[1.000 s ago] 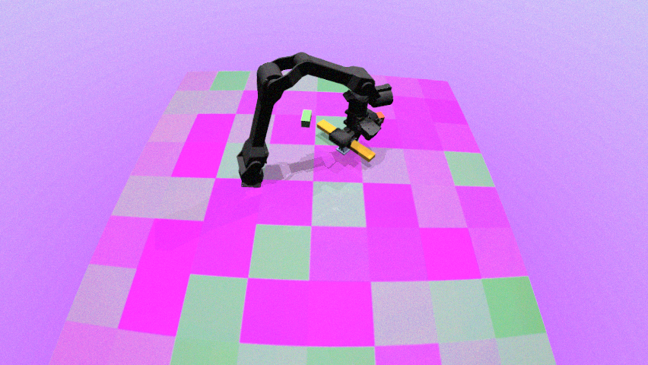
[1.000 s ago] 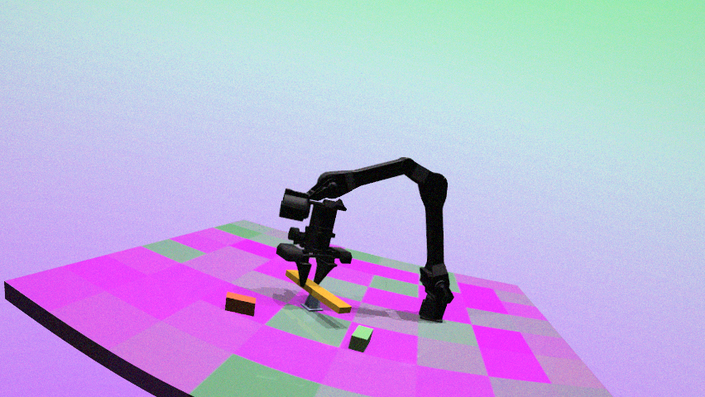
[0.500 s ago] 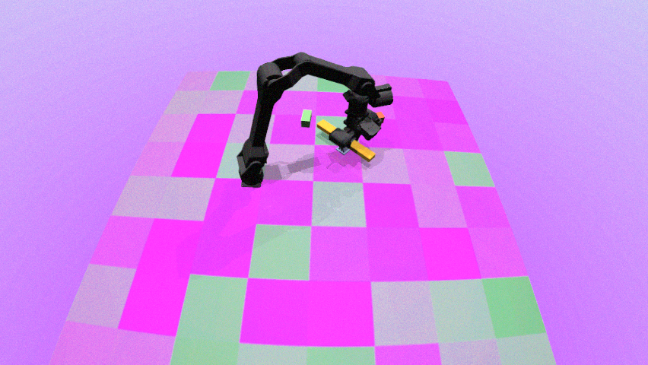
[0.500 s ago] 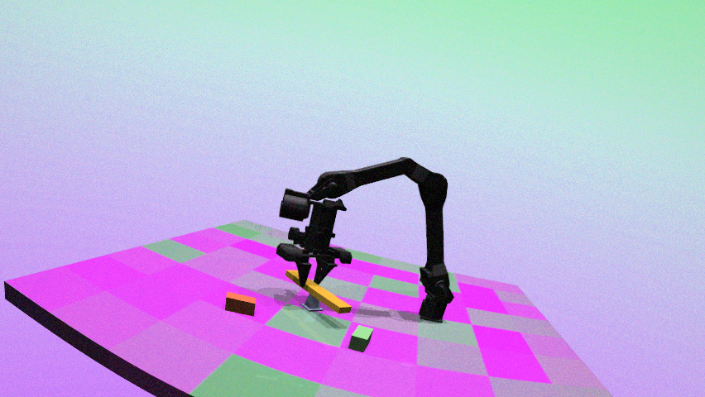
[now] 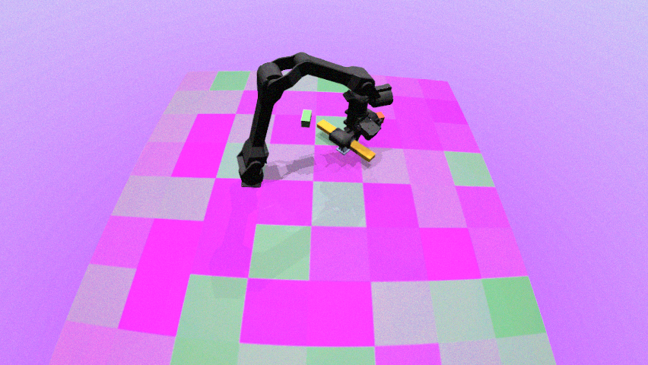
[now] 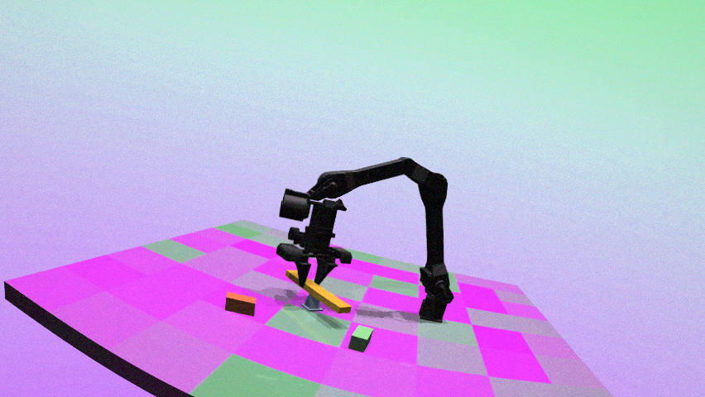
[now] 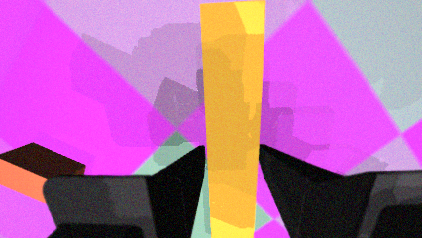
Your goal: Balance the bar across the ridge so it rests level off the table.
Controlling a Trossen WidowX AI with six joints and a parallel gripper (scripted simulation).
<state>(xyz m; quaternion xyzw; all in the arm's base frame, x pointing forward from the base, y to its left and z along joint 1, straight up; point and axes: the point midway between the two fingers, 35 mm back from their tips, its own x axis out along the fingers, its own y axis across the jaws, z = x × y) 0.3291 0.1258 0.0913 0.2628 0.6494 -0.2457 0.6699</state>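
The yellow-orange bar (image 5: 363,150) (image 6: 331,297) (image 7: 230,99) lies across the small grey-blue ridge (image 5: 343,150) (image 6: 312,303), near its middle. It looks roughly level, with both ends above the table. My gripper (image 5: 344,141) (image 6: 309,284) (image 7: 231,150) points down over the bar's middle, with one finger on each side. The fingers stand slightly open: the wrist view shows a thin gap at the left finger, while the right one is very close to the bar's side. The ridge's top is hidden under the bar, and the wrist view does not show the ridge.
An orange block (image 5: 379,115) (image 6: 240,303) (image 7: 20,178) stands on the table beyond the gripper, off to one side of the bar. A light green block (image 5: 306,118) (image 6: 361,338) stands near one end of the bar. Both are apart from the bar.
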